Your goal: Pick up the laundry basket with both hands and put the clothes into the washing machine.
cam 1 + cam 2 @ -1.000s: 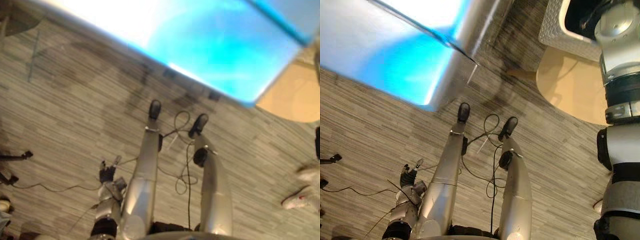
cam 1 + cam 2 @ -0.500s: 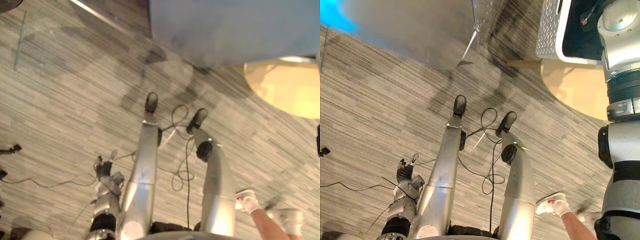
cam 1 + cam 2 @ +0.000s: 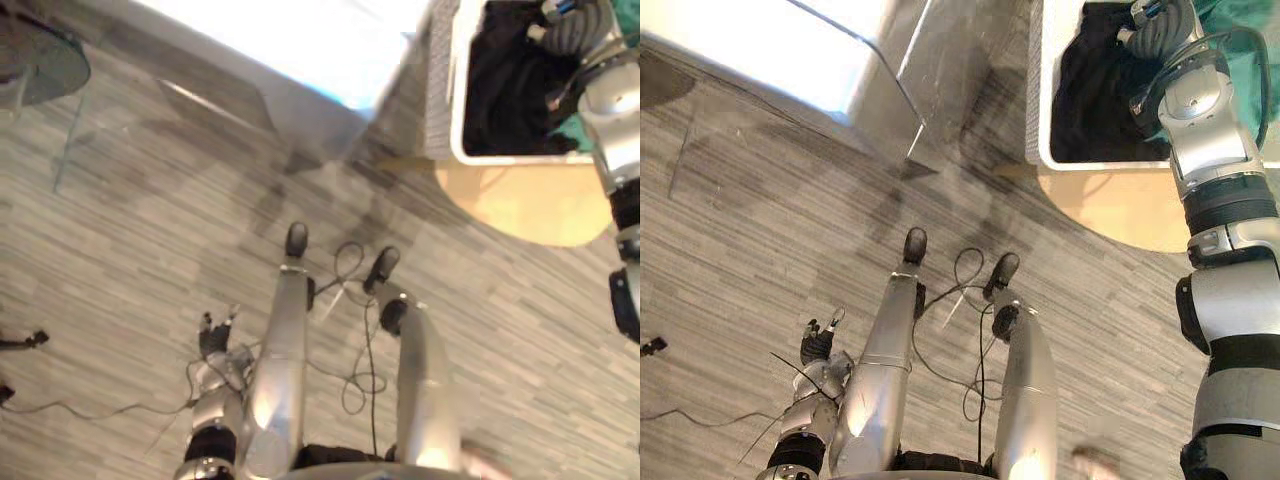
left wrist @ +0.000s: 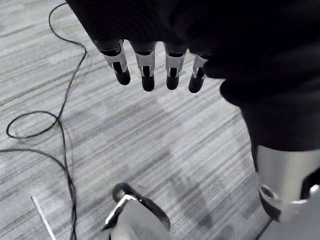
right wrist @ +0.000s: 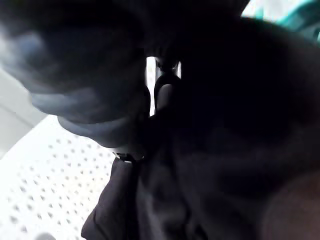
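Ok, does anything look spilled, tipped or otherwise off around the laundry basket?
Nothing spilled: the laundry basket sits upright on the round table, dark clothes inside. Odd for a two-handed lift: the right hand reaches into the clothes, while the left hand hangs open over the floor, away from the basket.

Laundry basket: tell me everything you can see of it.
The laundry basket is white and looks like plastic, with a perforated wall and a smooth rim. It stands upright with its mouth open on a round tan tabletop and holds dark clothes. The right robot hand reaches into it from above, among the clothes.
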You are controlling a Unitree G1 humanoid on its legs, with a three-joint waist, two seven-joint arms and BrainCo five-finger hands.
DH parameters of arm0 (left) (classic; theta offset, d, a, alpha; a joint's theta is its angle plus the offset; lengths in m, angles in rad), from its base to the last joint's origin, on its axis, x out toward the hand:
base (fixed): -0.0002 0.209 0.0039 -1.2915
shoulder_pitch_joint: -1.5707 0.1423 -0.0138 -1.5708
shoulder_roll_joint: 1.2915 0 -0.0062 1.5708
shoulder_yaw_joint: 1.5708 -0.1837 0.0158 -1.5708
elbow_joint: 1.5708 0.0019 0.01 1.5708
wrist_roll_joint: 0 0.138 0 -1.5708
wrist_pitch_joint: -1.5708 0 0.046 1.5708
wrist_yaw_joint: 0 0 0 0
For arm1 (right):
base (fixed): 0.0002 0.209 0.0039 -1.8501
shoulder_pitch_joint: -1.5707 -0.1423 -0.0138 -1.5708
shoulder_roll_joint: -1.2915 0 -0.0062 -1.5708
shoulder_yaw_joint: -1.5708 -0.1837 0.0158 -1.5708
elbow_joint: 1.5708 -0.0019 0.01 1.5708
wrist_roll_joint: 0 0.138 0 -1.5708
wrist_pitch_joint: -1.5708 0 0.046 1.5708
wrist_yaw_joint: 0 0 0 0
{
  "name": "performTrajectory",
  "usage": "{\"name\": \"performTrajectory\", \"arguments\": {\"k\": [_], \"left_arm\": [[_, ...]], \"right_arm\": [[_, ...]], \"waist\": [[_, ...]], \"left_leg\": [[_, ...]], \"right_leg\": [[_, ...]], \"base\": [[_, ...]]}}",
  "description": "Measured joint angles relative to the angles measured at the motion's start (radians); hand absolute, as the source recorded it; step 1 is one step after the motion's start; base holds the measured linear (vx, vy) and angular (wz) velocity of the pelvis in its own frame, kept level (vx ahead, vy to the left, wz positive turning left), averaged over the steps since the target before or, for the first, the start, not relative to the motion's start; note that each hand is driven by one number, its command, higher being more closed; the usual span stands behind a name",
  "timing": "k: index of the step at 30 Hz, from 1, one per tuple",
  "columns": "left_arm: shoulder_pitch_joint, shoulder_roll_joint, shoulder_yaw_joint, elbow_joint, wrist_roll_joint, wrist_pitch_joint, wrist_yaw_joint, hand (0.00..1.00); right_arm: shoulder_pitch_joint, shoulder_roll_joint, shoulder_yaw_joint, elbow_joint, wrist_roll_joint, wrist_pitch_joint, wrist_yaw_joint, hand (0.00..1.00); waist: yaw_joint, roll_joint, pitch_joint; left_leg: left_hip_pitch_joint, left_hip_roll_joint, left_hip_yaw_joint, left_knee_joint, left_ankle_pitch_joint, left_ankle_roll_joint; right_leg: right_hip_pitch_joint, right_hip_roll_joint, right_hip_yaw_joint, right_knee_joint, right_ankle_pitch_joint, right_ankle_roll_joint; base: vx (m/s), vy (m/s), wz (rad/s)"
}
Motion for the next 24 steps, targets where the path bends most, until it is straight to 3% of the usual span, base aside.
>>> {"name": "performTrajectory", "arguments": {"k": [3,5,12,17,24], "left_arm": [[0.0,0.003,0.002,0.017,0.001,0.003,-0.009,0.0],[0.004,0.012,0.004,0.021,0.008,0.016,-0.01,0.0],[0.01,0.024,-0.005,0.021,0.024,0.036,-0.025,0.0],[0.028,0.035,-0.044,-0.01,0.044,0.046,-0.039,0.0],[0.082,0.051,-0.161,-0.09,0.099,0.055,-0.078,0.0]], "right_arm": [[0.031,-0.001,-0.015,-0.002,0.001,0.0,-0.001,1.0],[0.068,-0.002,-0.047,-0.013,0.001,0.003,-0.003,1.0],[0.181,-0.026,-0.155,-0.184,0.006,0.001,-0.024,1.0],[0.316,-0.052,-0.307,-0.319,0.006,-0.002,-0.044,1.0],[0.372,-0.087,-0.357,-0.368,0.005,-0.005,-0.07,1.0]], "waist": [[-0.003,-0.001,-0.002],[-0.014,-0.019,-0.018],[-0.047,-0.032,-0.058],[-0.057,-0.029,-0.159],[-0.104,-0.014,-0.285]], "left_leg": [[0.075,0.0,0.006,-0.013,-0.003,0.0],[0.143,-0.006,0.018,-0.033,-0.007,0.0],[0.332,-0.017,0.036,-0.101,-0.005,-0.003],[0.464,-0.023,0.051,-0.191,0.001,-0.005],[0.646,-0.032,0.069,-0.359,0.037,-0.004]], "right_leg": [[0.065,-0.004,0.005,0.008,-0.017,0.001],[0.114,-0.016,0.009,0.027,-0.044,0.002],[0.272,-0.032,0.015,0.017,-0.072,0.009],[0.386,-0.033,0.011,-0.048,-0.07,0.012],[0.523,-0.029,0.03,-0.153,-0.06,0.028]], "base": [[0.03,-0.042,0.09],[0.01,-0.059,0.14],[0.03,-0.059,0.07],[0.09,-0.016,0.01],[0.15,-0.003,-0.05]]}}
